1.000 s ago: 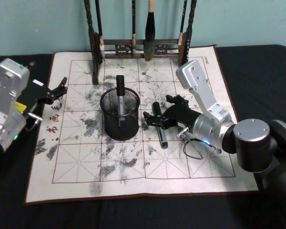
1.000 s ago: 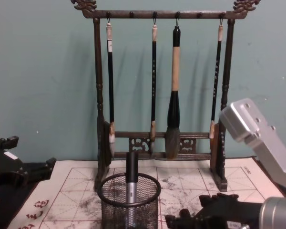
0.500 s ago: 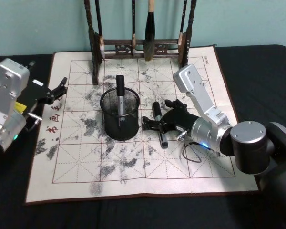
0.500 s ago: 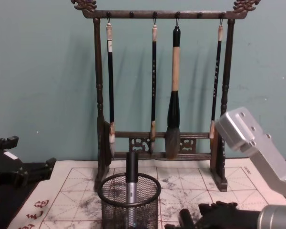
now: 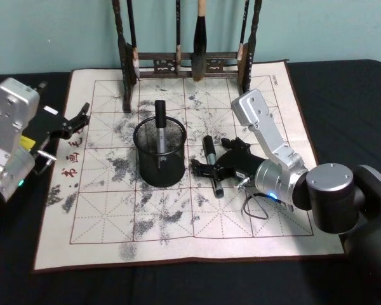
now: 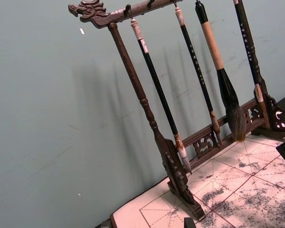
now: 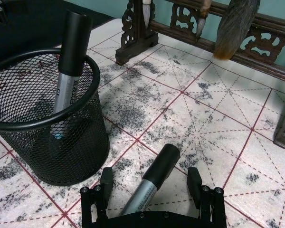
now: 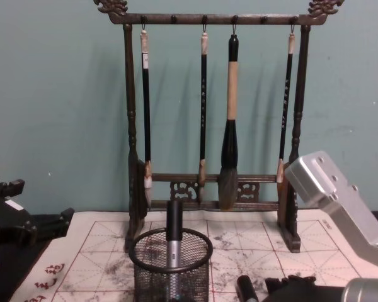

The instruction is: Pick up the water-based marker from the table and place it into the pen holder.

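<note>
- While the right claw (image 7: pixel 150 183) sits low over the cream calligraphy mat with red grid lines and grey ink stains (image 5: pixel 114 210), its black fingers (image 7: pixel 194 183) stand apart, with nothing clamped between them.
- The grey-barrelled, black-capped water-based marker (image 5: pixel 209 147) lies flat on the mat between those fingers, with a gap showing on each side of it.
- The marker is just beside the small round black wire-mesh pen holder (image 5: pixel 160 159), on the robot's right of it. Its cap points toward the far edge of the mat.
- The pen holder stands upright on the mat. A second grey marker with a black cap (image 5: pixel 159 124) leans inside, cap above the rim.
- The left claw (image 5: pixel 76 122) is at the mat's left edge over the dark desk (image 5: pixel 343 95), fingers apart and empty, well apart from the holder.
- A tall dark wooden brush rack (image 8: pixel 131 126) stands at the mat's far edge with four brushes hanging from it.
</note>
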